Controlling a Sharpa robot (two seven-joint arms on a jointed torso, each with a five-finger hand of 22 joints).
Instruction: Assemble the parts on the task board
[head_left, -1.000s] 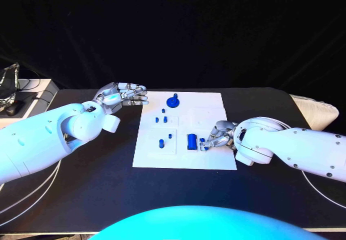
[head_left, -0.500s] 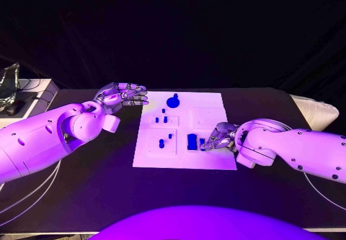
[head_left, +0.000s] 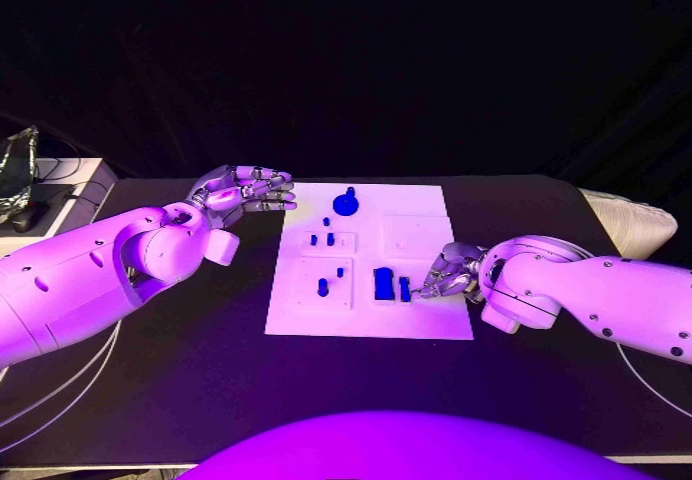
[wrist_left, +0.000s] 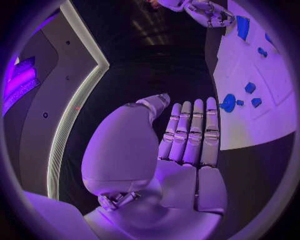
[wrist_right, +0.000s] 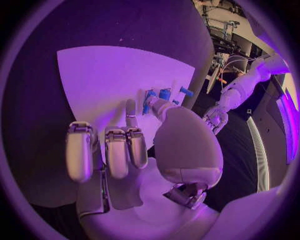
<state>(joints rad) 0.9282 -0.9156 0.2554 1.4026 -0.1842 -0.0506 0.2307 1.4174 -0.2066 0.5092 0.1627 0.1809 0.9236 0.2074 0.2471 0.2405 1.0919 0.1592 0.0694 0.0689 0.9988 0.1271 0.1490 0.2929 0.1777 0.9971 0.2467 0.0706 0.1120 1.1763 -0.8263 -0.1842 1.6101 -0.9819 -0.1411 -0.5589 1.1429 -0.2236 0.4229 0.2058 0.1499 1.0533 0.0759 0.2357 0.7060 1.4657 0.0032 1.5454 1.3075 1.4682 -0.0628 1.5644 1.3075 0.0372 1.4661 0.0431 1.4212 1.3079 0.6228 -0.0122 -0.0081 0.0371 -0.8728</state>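
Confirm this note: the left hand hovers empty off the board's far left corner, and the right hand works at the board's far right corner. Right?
Not quite. The right hand is at the near right part of the task board, beside the blue block, as the head view shows. The left hand does hover empty off the far left corner.

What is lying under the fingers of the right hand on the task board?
Under the fingers of the right hand, a small blue part lies on the white task board, next to a larger blue block. Whether the fingers actually touch it cannot be told.
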